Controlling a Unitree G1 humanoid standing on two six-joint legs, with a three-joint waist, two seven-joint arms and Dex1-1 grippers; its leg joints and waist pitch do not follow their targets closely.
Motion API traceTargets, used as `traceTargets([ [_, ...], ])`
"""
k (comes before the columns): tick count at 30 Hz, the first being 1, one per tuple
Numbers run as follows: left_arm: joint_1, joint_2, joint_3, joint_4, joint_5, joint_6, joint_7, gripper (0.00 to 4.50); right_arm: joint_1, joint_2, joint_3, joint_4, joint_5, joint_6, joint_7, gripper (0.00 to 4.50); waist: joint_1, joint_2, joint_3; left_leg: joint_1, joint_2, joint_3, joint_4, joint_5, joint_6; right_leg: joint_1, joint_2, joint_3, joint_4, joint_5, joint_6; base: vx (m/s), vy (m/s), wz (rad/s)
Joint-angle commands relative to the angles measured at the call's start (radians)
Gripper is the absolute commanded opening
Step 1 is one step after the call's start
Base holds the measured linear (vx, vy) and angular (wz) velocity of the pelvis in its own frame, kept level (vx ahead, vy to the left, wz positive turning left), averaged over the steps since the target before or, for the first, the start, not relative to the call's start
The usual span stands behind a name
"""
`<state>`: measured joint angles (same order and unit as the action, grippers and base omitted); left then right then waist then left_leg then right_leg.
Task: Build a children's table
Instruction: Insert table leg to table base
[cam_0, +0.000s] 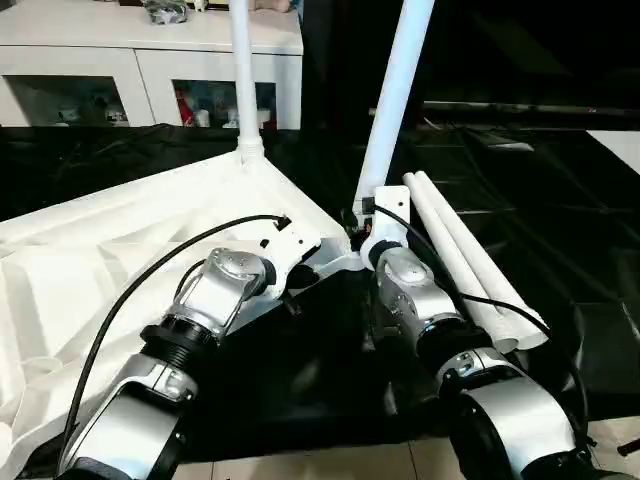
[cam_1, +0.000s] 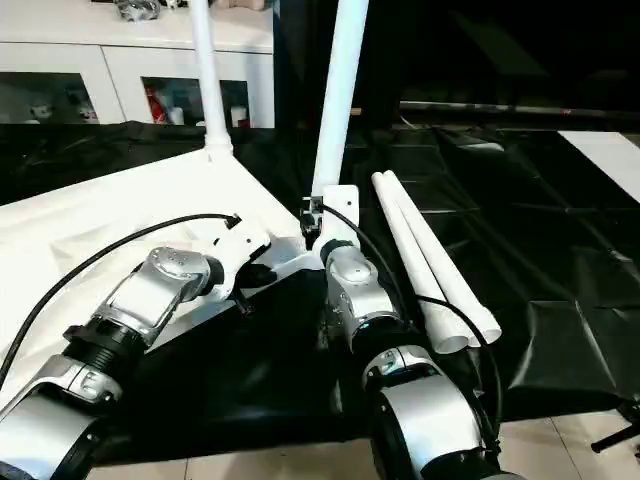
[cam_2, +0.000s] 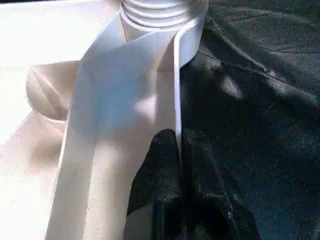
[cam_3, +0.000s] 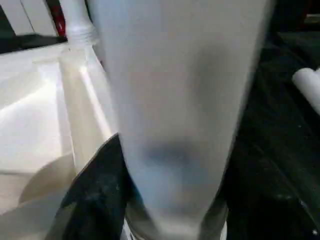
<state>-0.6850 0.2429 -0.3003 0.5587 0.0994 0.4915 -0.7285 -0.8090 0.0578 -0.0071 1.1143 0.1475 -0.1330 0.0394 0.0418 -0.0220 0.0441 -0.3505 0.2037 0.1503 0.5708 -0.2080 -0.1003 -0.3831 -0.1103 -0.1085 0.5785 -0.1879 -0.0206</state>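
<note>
The white tabletop (cam_0: 120, 230) lies upside down on the black work table. One leg (cam_0: 243, 80) stands upright in the far corner socket. A second leg (cam_0: 395, 100) rises, slightly tilted, from the near corner socket. My right gripper (cam_0: 368, 236) is shut around the base of this leg, which passes close before the right wrist camera beside a black finger (cam_3: 95, 200). My left gripper (cam_2: 178, 140) is shut on the tabletop's thin rim (cam_2: 176, 85), just left of that corner. Two loose legs (cam_0: 470, 260) lie side by side to the right.
The black cover (cam_0: 560, 200) stretches wrinkled to the right and far side. A white glass-door cabinet (cam_0: 150, 60) stands behind the table. Light floor (cam_0: 330, 465) shows past the table's near edge.
</note>
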Motion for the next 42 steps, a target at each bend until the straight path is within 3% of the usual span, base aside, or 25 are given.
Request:
traceTargets([
  [1,-0.010,0.037,0.006,-0.009,0.023,-0.021,0.008,0.00,0.026,-0.020,-0.024,0.065,0.007,0.021,0.043,2.95,0.003,0.011,-0.046,0.002,0.025,0.005,-0.087,-0.289,-0.005,0.025,-0.043,0.049,-0.067,-0.321,-0.144,0.000,0.000,0.00],
  [2,-0.010,0.041,0.003,-0.011,0.024,-0.024,0.001,0.00,0.021,-0.019,-0.025,0.058,0.010,0.013,0.068,3.02,0.004,0.011,-0.049,0.003,0.026,0.007,-0.085,-0.294,-0.002,0.023,-0.045,0.053,-0.069,-0.345,-0.147,0.000,0.000,0.00],
  [3,-0.010,0.044,0.001,-0.013,0.024,-0.029,-0.004,0.00,0.018,-0.019,-0.024,0.050,0.010,0.005,0.085,3.09,0.005,0.012,-0.053,-0.003,0.025,0.008,-0.084,-0.257,0.000,0.028,-0.046,0.055,-0.064,-0.309,-0.156,0.000,0.000,0.00],
  [6,-0.008,0.052,-0.004,-0.020,0.023,-0.043,-0.018,0.00,0.012,-0.020,-0.025,0.030,0.019,-0.016,0.140,3.37,0.009,0.016,-0.064,-0.010,0.024,0.014,-0.075,-0.129,0.020,0.038,-0.042,0.056,-0.043,-0.129,-0.189,0.059,-0.022,-0.04],
  [7,-0.006,0.057,-0.007,-0.023,0.022,-0.052,-0.026,0.00,0.012,-0.022,-0.024,0.015,0.023,-0.022,0.165,3.44,0.012,0.014,-0.068,-0.015,0.020,0.017,-0.067,-0.058,0.038,0.041,-0.036,0.058,-0.028,-0.008,-0.215,0.000,0.000,0.00],
  [8,-0.005,0.060,-0.009,-0.025,0.022,-0.059,-0.031,0.00,0.012,-0.024,-0.022,0.007,0.025,-0.025,0.178,3.44,0.013,0.014,-0.069,-0.015,0.019,0.019,-0.063,-0.032,0.047,0.040,-0.034,0.059,-0.022,0.042,-0.228,0.000,0.000,0.00],
  [9,-0.002,0.066,-0.013,-0.029,0.021,-0.068,-0.043,0.00,0.021,-0.031,-0.012,-0.032,0.031,-0.024,0.229,3.67,0.017,0.015,-0.073,-0.014,0.017,0.022,-0.056,0.011,0.079,0.042,-0.031,0.059,-0.012,0.143,-0.261,0.000,0.000,0.00],
  [12,0.008,0.082,-0.020,-0.042,0.014,-0.099,-0.080,0.00,0.064,-0.064,0.028,-0.154,0.041,0.008,0.355,3.86,0.019,0.007,-0.074,-0.014,0.012,0.026,-0.048,0.056,0.128,0.045,-0.025,0.061,-0.006,0.230,-0.285,0.037,-0.001,-0.01],
  [13,0.013,0.091,-0.023,-0.047,0.007,-0.114,-0.103,0.00,0.094,-0.088,0.048,-0.230,0.045,0.036,0.419,3.91,0.023,0.007,-0.071,-0.015,0.014,0.027,-0.048,0.046,0.149,0.046,-0.026,0.061,-0.008,0.221,-0.284,0.000,0.000,0.00],
  [14,0.022,0.109,-0.027,-0.055,0.001,-0.117,-0.131,0.00,0.148,-0.136,0.081,-0.359,0.055,0.094,0.514,4.12,0.026,0.006,-0.068,-0.016,0.016,0.026,-0.050,0.027,0.155,0.049,-0.026,0.061,-0.013,0.184,-0.273,0.000,0.000,0.00],
  [15,0.024,0.113,-0.028,-0.055,0.000,-0.124,-0.138,0.00,0.158,-0.147,0.086,-0.381,0.055,0.102,0.527,4.12,0.027,0.005,-0.069,-0.015,0.017,0.026,-0.050,0.021,0.152,0.049,-0.027,0.062,-0.013,0.170,-0.267,0.000,0.000,0.00],
  [17,0.032,0.129,-0.031,-0.056,-0.005,-0.157,-0.165,0.00,0.199,-0.194,0.110,-0.469,0.057,0.134,0.577,4.12,0.029,0.005,-0.065,-0.012,0.022,0.026,-0.055,-0.023,0.129,0.045,-0.028,0.062,-0.020,0.081,-0.250,0.000,0.000,0.00],
  [18,0.034,0.137,-0.032,-0.053,-0.006,-0.174,-0.176,0.00,0.220,-0.222,0.120,-0.516,0.064,0.155,0.603,4.12,0.027,0.012,-0.065,-0.011,0.023,0.027,-0.056,-0.036,0.117,0.044,-0.029,0.063,-0.020,0.062,-0.250,0.000,0.000,0.00],
  [20,0.042,0.156,-0.032,-0.049,-0.015,-0.211,-0.214,0.00,0.270,-0.288,0.136,-0.621,0.091,0.200,0.679,4.12,0.028,0.008,-0.062,-0.009,0.024,0.029,-0.058,-0.066,0.088,0.043,-0.025,0.064,-0.026,0.019,-0.241,0.000,0.000,0.00],
  [22,0.059,0.171,-0.026,-0.053,-0.049,-0.286,-0.286,0.00,0.312,-0.341,0.141,-0.689,0.120,0.220,0.760,4.12,0.031,0.010,-0.063,-0.005,0.027,0.030,-0.057,-0.092,0.076,0.041,-0.025,0.066,-0.027,0.006,-0.233,0.000,0.000,0.00],
  [25,0.076,0.189,-0.028,-0.071,-0.076,-0.325,-0.354,0.00,0.346,-0.383,0.149,-0.726,0.130,0.224,0.827,4.12,0.036,0.008,-0.064,-0.007,0.026,0.031,-0.057,-0.097,0.068,0.041,-0.027,0.066,-0.026,0.001,-0.235,0.000,0.000,0.00],
  [28,0.104,0.218,-0.034,-0.110,-0.112,-0.347,-0.453,0.00,0.392,-0.431,0.173,-0.769,0.097,0.174,0.896,4.12,0.042,0.009,-0.065,-0.007,0.026,0.032,-0.054,-0.069,0.071,0.040,-0.024,0.066,-0.021,0.037,-0.244,0.000,0.000,0.00],
  [31,0.113,0.234,-0.030,-0.131,-0.138,-0.344,-0.505,0.00,0.434,-0.481,0.208,-0.859,0.108,0.242,0.966,4.12,0.049,0.008,-0.065,-0.004,0.025,0.033,-0.052,-0.050,0.083,0.038,-0.020,0.067,-0.018,0.073,-0.252,0.000,0.000,0.00],
  [34,0.118,0.252,-0.038,-0.143,-0.144,-0.358,-0.539,0.00,0.451,-0.512,0.243,-0.882,0.089,0.248,1.003,4.12,0.052,0.006,-0.061,-0.006,0.027,0.032,-0.055,-0.103,0.069,0.039,-0.026,0.066,-0.025,-0.024,-0.232,0.000,0.000,0.00],
  [38,0.129,0.258,-0.039,-0.161,-0.143,-0.362,-0.555,0.00,0.439,-0.503,0.248,-0.836,0.048,0.213,0.984,4.12,0.050,0.004,-0.059,-0.006,0.027,0.031,-0.057,-0.143,0.038,0.035,-0.029,0.067,-0.031,-0.122,-0.208,0.000,0.000,0.00],
  [42,0.138,0.254,-0.038,-0.176,-0.141,-0.357,-0.562,0.00,0.404,-0.460,0.222,-0.757,0.030,0.175,0.912,4.12,0.049,0.007,-0.060,-0.006,0.028,0.030,-0.056,-0.148,0.022,0.031,-0.029,0.068,-0.030,-0.134,-0.205,0.000,0.000,0.00],
])
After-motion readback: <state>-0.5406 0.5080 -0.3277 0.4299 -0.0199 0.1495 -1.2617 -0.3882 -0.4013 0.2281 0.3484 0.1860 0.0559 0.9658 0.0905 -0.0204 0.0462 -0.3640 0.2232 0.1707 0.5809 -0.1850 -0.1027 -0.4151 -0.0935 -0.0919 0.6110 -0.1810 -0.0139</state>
